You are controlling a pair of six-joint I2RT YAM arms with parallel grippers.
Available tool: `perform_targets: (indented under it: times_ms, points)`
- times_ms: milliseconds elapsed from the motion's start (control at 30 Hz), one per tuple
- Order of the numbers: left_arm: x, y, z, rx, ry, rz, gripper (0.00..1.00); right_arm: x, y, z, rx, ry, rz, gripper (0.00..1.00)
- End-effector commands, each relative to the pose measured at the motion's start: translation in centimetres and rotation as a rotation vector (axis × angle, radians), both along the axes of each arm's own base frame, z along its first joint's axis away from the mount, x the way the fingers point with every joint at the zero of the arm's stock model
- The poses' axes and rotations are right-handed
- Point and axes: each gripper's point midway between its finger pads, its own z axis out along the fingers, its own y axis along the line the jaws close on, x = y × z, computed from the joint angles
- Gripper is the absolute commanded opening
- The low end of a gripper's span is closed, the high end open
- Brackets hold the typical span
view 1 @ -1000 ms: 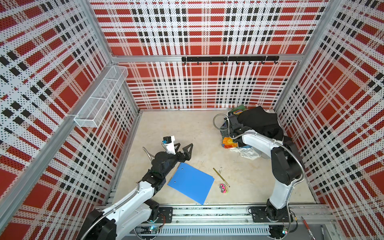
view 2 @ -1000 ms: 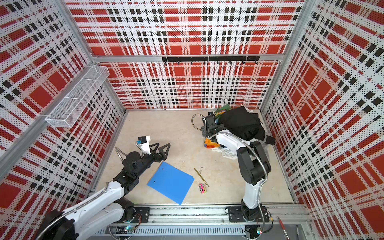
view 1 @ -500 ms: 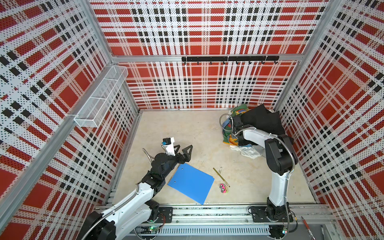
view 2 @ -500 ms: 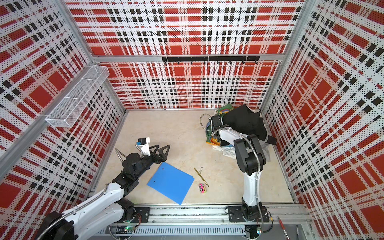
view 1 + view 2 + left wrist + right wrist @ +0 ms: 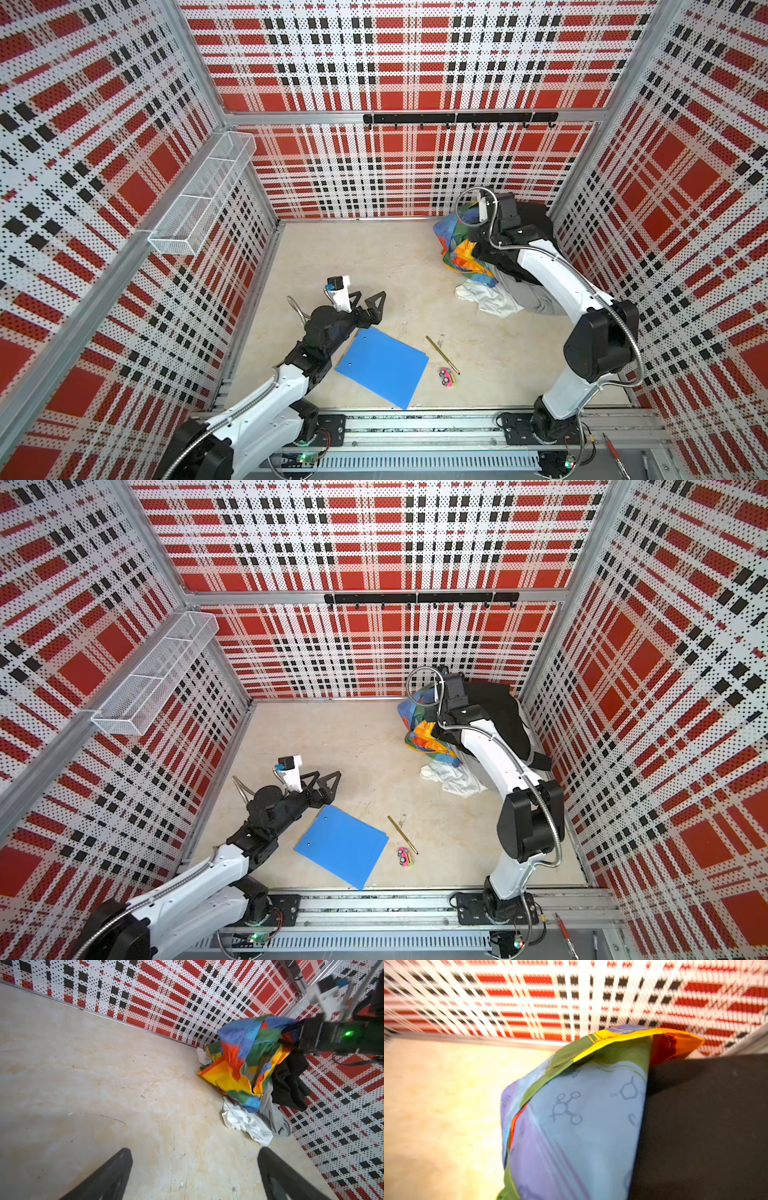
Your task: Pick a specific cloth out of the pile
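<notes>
Clearing step: right gripper [image 5: 289, 1043] is clamping the rainbow-striped cloth [image 5: 461, 249], holding it raised above the pile [image 5: 536, 220]. White cloth [image 5: 486, 297] is lying at the pile's near edge. Left gripper [image 5: 368, 299] is hovering, jaws apart. Next, probably: drop the rainbow, grasp the white.

Lab test cell; perforated plaid walls [image 5: 415, 50]; aluminium frame [image 5: 291, 118]

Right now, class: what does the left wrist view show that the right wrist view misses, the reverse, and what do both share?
Only the left wrist view: the white cloth, the grey cloth, the open left fingers. Only the right wrist view: faint molecule drawings on the rainbow-striped cloth. Both: that cloth, the black cloth, the plaid wall.
</notes>
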Motion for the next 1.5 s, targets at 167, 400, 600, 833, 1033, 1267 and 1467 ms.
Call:
perform_targets:
  times_ms: [167, 400, 600, 833, 1033, 1267, 1467]
  points:
    - [-0.1, -1.5, 1.2, -0.003, -0.026, -0.041, 0.95, 1.3, -10.8, -2.4, 0.042, 0.041, -0.297, 0.01]
    - [0.1, -2.3, 0.7, 0.009, -0.01, -0.058, 0.89, -1.7, -15.3, -12.9, -0.011, 0.208, -0.439, 0.1]
    - [0.4, -3.0, 0.1, 0.02, 0.01, -0.064, 0.88, -3.3, -13.1, -15.0, 0.012, 0.227, -0.336, 0.15]
    - [0.7, -4.1, -0.5, 0.012, 0.028, -0.081, 0.87, -6.4, -9.1, -17.0, 0.001, 0.294, -0.209, 0.48]
    - [0.9, -4.2, -0.8, 0.009, 0.039, -0.069, 0.86, -10.2, -11.4, -17.0, -0.025, 0.302, -0.352, 0.86]
    - [0.7, -4.2, -0.4, 0.009, 0.026, -0.07, 0.87, -13.2, -10.8, -20.5, 0.059, 0.398, -0.369, 1.0]
    - [0.6, -4.2, -0.3, 0.001, 0.028, -0.077, 0.86, -14.3, -15.5, -16.1, -0.068, 0.275, -0.598, 1.0]
